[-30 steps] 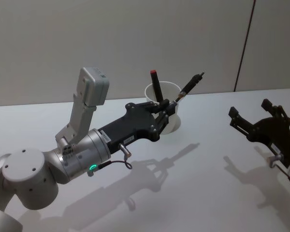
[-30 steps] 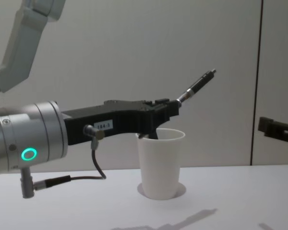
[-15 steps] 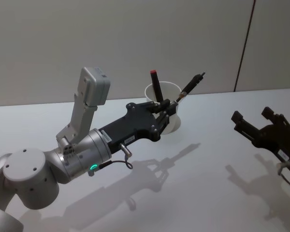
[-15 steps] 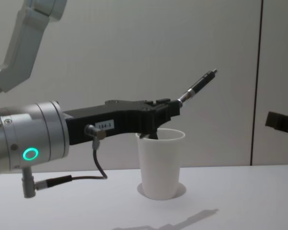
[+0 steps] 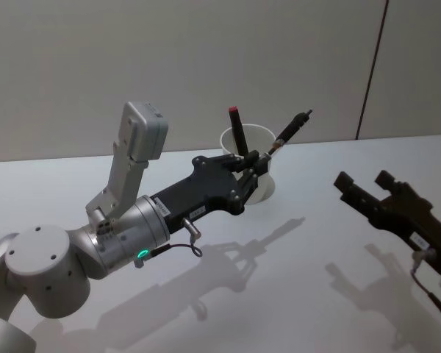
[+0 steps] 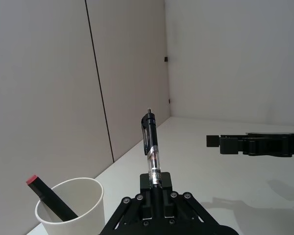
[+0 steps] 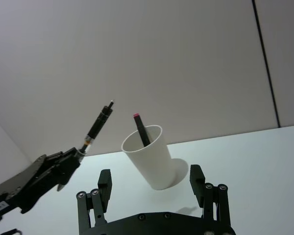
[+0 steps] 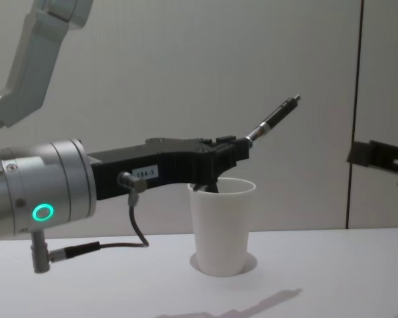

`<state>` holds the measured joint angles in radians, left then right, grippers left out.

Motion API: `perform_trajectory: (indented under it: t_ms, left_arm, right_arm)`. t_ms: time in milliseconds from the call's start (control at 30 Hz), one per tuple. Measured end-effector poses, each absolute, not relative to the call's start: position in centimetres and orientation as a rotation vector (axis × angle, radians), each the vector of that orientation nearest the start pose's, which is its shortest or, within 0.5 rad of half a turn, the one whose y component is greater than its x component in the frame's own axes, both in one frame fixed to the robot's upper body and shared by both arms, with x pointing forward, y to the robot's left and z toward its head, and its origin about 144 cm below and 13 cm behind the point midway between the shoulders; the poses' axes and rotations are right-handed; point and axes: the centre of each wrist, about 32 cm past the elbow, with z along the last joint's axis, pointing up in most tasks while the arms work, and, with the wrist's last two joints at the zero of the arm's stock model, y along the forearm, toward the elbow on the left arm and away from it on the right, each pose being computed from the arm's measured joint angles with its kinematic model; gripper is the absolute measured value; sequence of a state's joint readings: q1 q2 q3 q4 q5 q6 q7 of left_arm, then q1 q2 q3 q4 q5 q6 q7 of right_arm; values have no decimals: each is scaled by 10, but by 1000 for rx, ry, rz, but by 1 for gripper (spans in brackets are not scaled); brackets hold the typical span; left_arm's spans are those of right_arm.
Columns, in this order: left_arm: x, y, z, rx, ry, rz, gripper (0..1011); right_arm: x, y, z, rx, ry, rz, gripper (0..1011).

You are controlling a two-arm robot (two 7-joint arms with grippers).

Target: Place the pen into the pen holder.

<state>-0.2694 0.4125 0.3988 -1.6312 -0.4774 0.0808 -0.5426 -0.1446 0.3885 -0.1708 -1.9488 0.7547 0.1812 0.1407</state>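
A white paper cup, the pen holder [image 5: 256,165] [image 8: 223,225] [image 7: 149,155] [image 6: 73,206], stands on the white table at the back. A black marker with a red end [image 5: 237,129] [image 6: 50,198] [image 7: 140,128] leans inside it. My left gripper [image 5: 259,163] [image 8: 242,147] [image 6: 156,195] is shut on the lower end of a black and clear pen [image 5: 291,131] [image 8: 273,119] [image 6: 151,149] [image 7: 97,124], held just above the cup's near rim; the pen slants up and away to the right. My right gripper [image 5: 364,187] [image 7: 151,185] hovers open to the right of the cup, holding nothing.
The table [image 5: 294,250] is bare white around the cup. A plain wall [image 5: 206,59] with a dark vertical seam [image 5: 373,66] rises right behind it. My left arm's grey housing [image 5: 136,147] stands tall at the left.
My right gripper drew back to the right, then came leftward toward the cup. The left gripper and its pen have stayed in place.
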Motion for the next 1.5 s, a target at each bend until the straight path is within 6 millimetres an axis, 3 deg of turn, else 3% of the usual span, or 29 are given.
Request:
perform_trajectory:
  t_ms: [567, 1500]
  left_arm:
    - [505, 223, 1225, -41, -56, 635, 129]
    - [505, 223, 1225, -41, -56, 635, 129]
  right_arm:
    - [399, -221, 1217, 309, 463, -961, 1001]
    - [403, -189, 1221, 471, 540, -971, 1001]
